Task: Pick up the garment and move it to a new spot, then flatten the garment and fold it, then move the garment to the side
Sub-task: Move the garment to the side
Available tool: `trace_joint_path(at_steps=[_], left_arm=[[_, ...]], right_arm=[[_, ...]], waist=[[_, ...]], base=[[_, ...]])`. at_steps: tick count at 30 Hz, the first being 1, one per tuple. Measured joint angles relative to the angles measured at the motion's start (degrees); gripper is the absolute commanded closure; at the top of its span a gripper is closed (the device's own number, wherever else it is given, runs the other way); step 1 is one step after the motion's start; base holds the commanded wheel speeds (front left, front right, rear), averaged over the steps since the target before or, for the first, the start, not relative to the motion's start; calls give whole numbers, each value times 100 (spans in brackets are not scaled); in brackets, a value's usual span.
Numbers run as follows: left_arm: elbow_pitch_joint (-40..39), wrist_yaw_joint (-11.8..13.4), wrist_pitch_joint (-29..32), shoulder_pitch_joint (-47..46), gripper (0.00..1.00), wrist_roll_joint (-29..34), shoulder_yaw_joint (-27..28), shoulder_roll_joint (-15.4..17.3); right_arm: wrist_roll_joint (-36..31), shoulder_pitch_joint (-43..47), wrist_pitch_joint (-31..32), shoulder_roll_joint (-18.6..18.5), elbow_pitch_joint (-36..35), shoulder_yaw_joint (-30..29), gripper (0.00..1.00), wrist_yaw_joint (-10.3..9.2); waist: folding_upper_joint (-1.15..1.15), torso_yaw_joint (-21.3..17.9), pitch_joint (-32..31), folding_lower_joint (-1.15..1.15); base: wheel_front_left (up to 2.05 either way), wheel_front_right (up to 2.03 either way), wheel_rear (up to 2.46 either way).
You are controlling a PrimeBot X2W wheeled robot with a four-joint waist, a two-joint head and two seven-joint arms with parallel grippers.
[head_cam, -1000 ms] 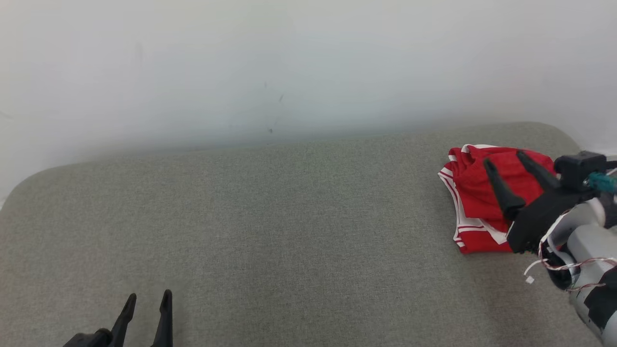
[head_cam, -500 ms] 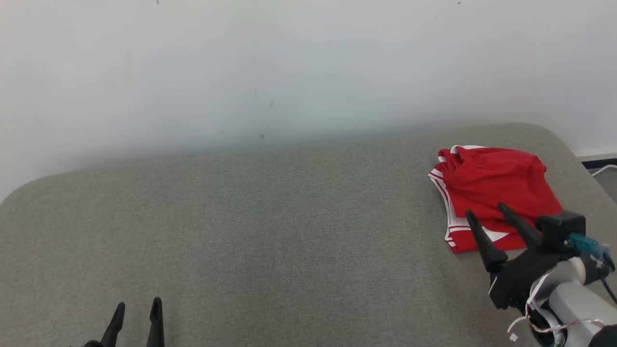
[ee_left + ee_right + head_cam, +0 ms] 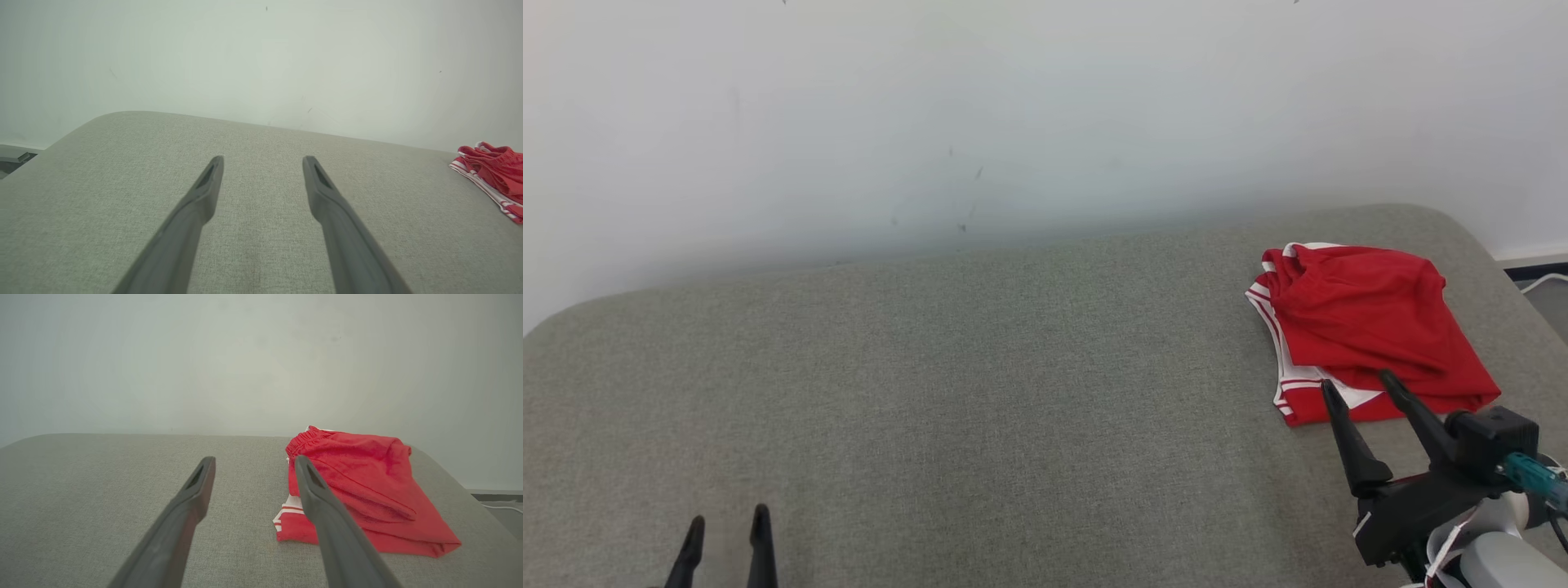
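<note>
I am holding my right gripper (image 3: 1356, 379) with its 2 fingers apart and empty, at 6 o'clock of the folded red garment (image 3: 1364, 314). My left gripper (image 3: 728, 514) is hanging apart too, far off at 8 o'clock.

A pale, faintly scuffed wall (image 3: 1045, 106) spans 9 to 3 o'clock behind a broad grey-green fabric cushion (image 3: 980, 392); a white cable (image 3: 1543, 282) lies at 3 o'clock.

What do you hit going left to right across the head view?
Left tool, open → red garment → white cable at the far right edge. Right tool left out: it overlaps the garment's lower edge.
</note>
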Motion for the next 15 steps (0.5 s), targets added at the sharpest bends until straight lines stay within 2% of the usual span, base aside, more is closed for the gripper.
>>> trace_joint_path(at_steps=[15], left_arm=[[-301, 120, 0, 132, 0, 52, 179, -69]], right_arm=[[-591, 666, -21, 245, -450, -788, 0, -47]], waist=[[0, -43, 68, 0]], base=[[0, 0, 0]])
